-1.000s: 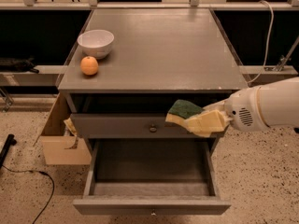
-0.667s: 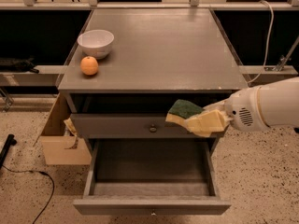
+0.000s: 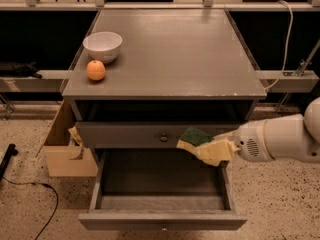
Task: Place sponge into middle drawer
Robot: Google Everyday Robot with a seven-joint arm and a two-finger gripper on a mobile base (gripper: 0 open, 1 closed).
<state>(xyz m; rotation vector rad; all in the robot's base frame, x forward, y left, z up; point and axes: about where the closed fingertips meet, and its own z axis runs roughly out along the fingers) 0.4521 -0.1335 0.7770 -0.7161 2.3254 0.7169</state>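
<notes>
The sponge (image 3: pixel 194 137), yellow foam with a dark green top, is held by my gripper (image 3: pixel 207 148). The gripper reaches in from the right on a white arm. It holds the sponge above the right rear part of the open middle drawer (image 3: pixel 162 200), in front of the closed grey drawer front (image 3: pixel 145 134) above it. The middle drawer is pulled out and its grey inside is bare.
A white bowl (image 3: pixel 103 46) and an orange fruit (image 3: pixel 96 70) sit at the left on the cabinet top (image 3: pixel 175 54). A cardboard box (image 3: pixel 67 149) stands on the floor left of the cabinet. A black cable (image 3: pixel 35 204) lies on the floor at the left.
The gripper with the sponge has dropped slightly, toward the open drawer. Nothing else moved.
</notes>
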